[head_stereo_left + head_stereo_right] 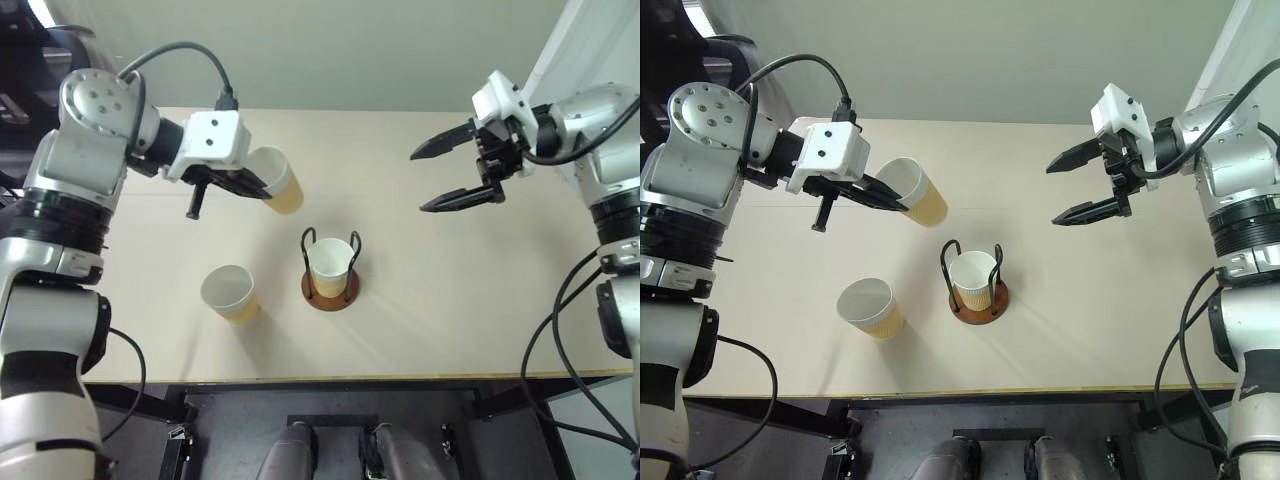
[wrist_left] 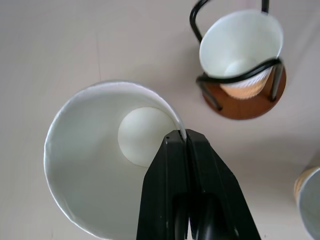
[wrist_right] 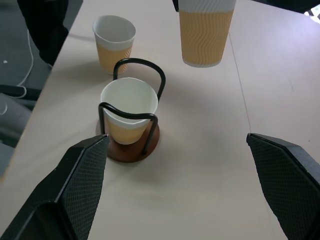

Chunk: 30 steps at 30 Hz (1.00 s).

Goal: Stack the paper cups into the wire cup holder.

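The left gripper [image 1: 240,183] was pinched tight on the rim of a raised paper cup [image 1: 278,180], one finger inside the wall and one outside. The left wrist view looked straight down into that cup's white interior [image 2: 100,165], yet the two black fingers [image 2: 192,190] covered the near part of its rim, and its tan outside was hidden there. The right wrist view showed the same cup from the side, hanging clear of the table with its top cut off by the frame [image 3: 206,35].

The wire cup holder [image 1: 331,288] stood on the table [image 1: 450,320] near the middle, already holding one cup [image 1: 331,265] between its two black loops; the cup hid most of the reddish-brown base. A third cup [image 1: 231,294] stood upright on the table to the robot's left of the holder, apart from it and closer to the front edge. In the left wrist view only a sliver of it appeared at the picture's border [image 2: 309,200].

The right gripper [image 1: 452,172] hung above the table's right side with its jaws spread wide and nothing between them. Bare tabletop lay all round the holder, most broadly toward the right and far edges.
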Motion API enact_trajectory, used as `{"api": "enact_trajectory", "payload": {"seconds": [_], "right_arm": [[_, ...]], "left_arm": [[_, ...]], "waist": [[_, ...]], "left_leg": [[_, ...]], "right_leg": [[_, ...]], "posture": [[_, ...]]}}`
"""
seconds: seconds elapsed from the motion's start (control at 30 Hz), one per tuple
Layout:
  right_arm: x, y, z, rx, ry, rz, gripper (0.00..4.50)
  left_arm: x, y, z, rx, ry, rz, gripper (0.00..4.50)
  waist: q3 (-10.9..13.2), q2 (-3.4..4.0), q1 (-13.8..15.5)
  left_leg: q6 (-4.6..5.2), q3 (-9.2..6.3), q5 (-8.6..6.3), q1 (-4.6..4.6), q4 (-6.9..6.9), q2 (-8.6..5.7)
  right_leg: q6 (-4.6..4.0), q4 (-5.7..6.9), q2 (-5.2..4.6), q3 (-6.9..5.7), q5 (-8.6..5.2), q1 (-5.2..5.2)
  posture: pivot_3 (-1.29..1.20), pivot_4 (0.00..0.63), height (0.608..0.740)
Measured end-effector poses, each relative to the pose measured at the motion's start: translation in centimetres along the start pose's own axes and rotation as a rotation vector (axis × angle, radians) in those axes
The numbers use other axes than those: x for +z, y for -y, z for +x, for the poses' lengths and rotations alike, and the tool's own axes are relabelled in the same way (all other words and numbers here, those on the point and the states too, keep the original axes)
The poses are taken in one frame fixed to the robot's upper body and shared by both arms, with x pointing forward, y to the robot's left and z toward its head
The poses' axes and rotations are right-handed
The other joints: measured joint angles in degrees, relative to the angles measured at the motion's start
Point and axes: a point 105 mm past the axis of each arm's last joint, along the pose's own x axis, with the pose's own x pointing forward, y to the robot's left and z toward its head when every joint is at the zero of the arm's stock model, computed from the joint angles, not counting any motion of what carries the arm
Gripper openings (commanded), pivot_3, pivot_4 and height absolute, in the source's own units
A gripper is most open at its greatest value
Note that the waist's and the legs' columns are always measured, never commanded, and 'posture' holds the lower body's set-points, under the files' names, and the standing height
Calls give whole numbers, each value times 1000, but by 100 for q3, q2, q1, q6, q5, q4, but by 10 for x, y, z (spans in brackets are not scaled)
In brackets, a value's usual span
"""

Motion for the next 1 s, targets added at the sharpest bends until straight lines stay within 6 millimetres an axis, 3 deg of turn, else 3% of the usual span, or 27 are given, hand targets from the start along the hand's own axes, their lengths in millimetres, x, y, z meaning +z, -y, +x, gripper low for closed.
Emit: {"api": "enact_trajectory", "payload": {"seconds": [0.17,0.3,1.0], "right_arm": [[3,-6,-13,8,-17,18,4500],[8,-15,-17,41,-26,24,4500],[14,-27,-17,99,0,58,4500]], "left_arm": [[34,-5,0,-29,73,65,8],[47,-3,2,-68,101,71,8],[66,15,7,-225,82,74,8]], "waist": [[0,0,0],[0,1,-12],[2,3,-24]], "left_leg": [[4,2,1,-3,1,0],[4,3,1,0,-2,2],[17,4,5,-8,0,1]], "right_leg": [[1,-6,-1,1,0,2],[3,-5,1,0,-3,3],[14,-18,0,2,-16,7]], "posture": [[0,150,740],[0,150,740],[0,150,740]]}}
